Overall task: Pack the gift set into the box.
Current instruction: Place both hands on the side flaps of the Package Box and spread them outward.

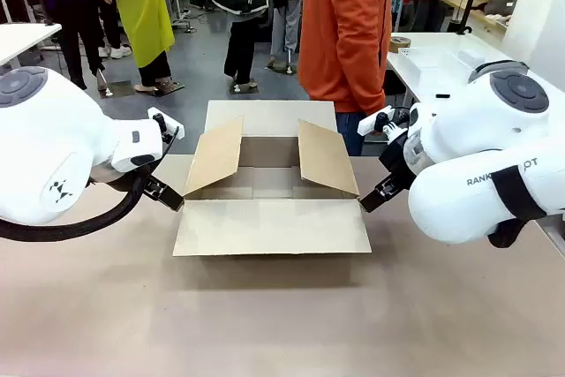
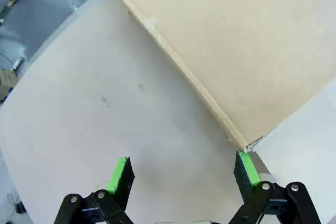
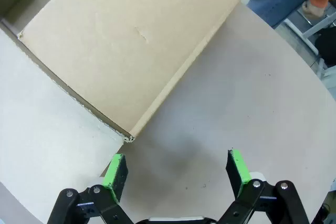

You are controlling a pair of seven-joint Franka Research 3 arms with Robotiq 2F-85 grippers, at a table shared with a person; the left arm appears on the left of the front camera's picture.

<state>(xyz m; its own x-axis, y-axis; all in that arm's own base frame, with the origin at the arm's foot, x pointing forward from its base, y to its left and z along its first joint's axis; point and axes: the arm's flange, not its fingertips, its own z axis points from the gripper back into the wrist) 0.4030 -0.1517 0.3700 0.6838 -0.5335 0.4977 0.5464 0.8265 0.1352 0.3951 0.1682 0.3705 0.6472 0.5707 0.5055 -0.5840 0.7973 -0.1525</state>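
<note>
The box [image 1: 272,227] stands open at the centre of the table [image 1: 265,324] in the front view. Two of its four flaps are folded outward and two lean inward. The 12 o'clock and 6 o'clock flaps lie nearly flat, and the 9 o'clock and 3 o'clock flaps stand tilted up. The part of the inner floor that shows is plain brown cardboard. A person [image 1: 346,33] in an orange top stands at 12 o'clock of the box, at the far edge of the table.

The left arm sits at 9 o'clock of the box and the right arm at 3 o'clock, each with its gripper low beside a near corner of the box.

Left gripper [image 2: 182,174]: fingers spread apart, holding nothing. In the left wrist view, a flap corner sits just beyond the pad [image 2: 247,169] at 4 o'clock. Contact cannot be determined.

Right gripper [image 3: 176,169]: fingers spread apart, holding nothing. In the right wrist view, a flap corner lies just past the 7 o'clock pad, with bare table between the fingers.
</note>
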